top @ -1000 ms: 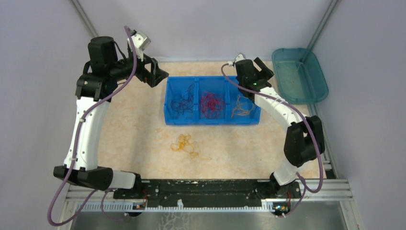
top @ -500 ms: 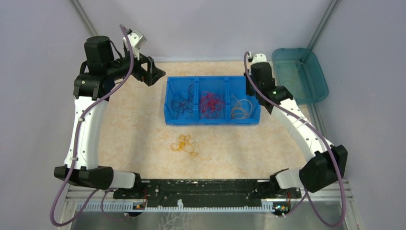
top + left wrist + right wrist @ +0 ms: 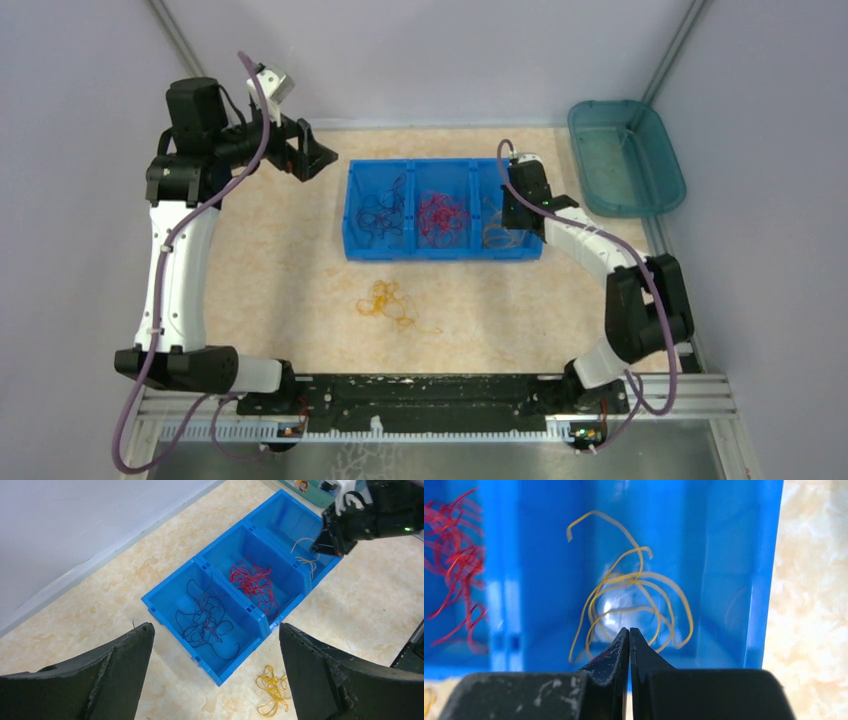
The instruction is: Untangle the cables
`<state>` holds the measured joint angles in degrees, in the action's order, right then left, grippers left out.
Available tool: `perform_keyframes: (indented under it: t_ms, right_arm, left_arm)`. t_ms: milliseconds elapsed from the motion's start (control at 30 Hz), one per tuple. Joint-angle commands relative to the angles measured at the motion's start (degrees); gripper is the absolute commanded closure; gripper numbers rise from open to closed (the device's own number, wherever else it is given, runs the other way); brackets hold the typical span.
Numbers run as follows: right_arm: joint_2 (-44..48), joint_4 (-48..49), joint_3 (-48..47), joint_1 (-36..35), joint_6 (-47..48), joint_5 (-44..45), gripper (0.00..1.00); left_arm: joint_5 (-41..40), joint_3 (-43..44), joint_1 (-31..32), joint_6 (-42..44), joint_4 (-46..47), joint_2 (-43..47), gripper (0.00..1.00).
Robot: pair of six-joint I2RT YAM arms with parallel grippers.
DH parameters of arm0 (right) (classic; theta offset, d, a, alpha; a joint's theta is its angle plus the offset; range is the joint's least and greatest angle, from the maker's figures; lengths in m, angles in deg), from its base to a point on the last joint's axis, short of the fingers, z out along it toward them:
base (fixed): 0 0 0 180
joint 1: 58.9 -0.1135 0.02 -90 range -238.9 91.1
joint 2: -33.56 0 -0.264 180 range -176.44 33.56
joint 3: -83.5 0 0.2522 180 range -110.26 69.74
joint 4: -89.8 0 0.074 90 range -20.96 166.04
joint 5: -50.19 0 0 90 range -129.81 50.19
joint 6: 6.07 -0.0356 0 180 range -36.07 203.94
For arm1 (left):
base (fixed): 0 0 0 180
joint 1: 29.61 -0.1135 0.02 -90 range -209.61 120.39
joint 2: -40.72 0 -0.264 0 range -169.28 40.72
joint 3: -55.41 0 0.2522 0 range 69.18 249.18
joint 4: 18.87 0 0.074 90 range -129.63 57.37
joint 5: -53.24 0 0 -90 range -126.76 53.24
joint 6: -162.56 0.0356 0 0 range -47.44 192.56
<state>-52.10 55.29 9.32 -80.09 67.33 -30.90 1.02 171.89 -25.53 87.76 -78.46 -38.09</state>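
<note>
Hovering over the right-hand compartment of the blue plastic three-compartment bin (image 3: 430, 252), the right end effector (image 3: 629, 631) was clenched, its two black fingers pressed tip to tip with no strand visibly caught between them. Just past its tips, a few loose yellow-orange cable loops (image 3: 639, 580) lay on that compartment's floor. The middle compartment held the curly red cables (image 3: 255, 582) and the left one the dark navy cables (image 3: 205, 617). A small yellow-orange tangle (image 3: 388, 300) sat apart on the marbled beige desk (image 3: 280, 260), in front of the bin. The left end effector (image 3: 316, 162) was released, jaws spread wide, raised well to the left of the bin.

These wires looked very light, thin and springy rather than stiff. They would likely slide out of a loose pinch, and a pull on one would probably drag its neighbours along. The tangle on the desk seemed best taken by the single strand trailing from its near right side, not by its knotted middle.
</note>
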Motion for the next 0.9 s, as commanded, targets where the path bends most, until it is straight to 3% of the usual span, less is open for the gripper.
perform_keyframes:
  t_ms: [0, 167, 500, 700, 867]
  right_arm:
    - [-6.3, 6.1, -5.0, 3.1, 0.4, 2.0, 0.97]
    - [-14.8, 7.2, -9.6, 4.3, 0.8, 2.5, 0.98]
    - [-23.2, 9.4, -17.3, 4.1, 3.2, 2.8, 0.99]
    - [-22.1, 12.2, -18.4, 4.0, 5.4, -0.1, 0.97]
    - [-14.9, 11.7, -16.7, 4.0, 5.5, -6.1, 0.83]
  left_arm:
    - [2.3, -1.1, -0.4, -0.7, -0.7, 1.9, 0.0]
    - [1.8, -2.7, -0.5, 0.0, -1.3, 3.1, 0.0]
    - [1.8, -4.8, -0.8, 0.0, -0.6, 5.1, 0.0]
    - [1.8, -5.9, -0.8, -0.6, 0.1, 5.7, 0.0]
    - [1.9, -6.4, -1.0, -0.8, -0.1, 6.3, 0.0]
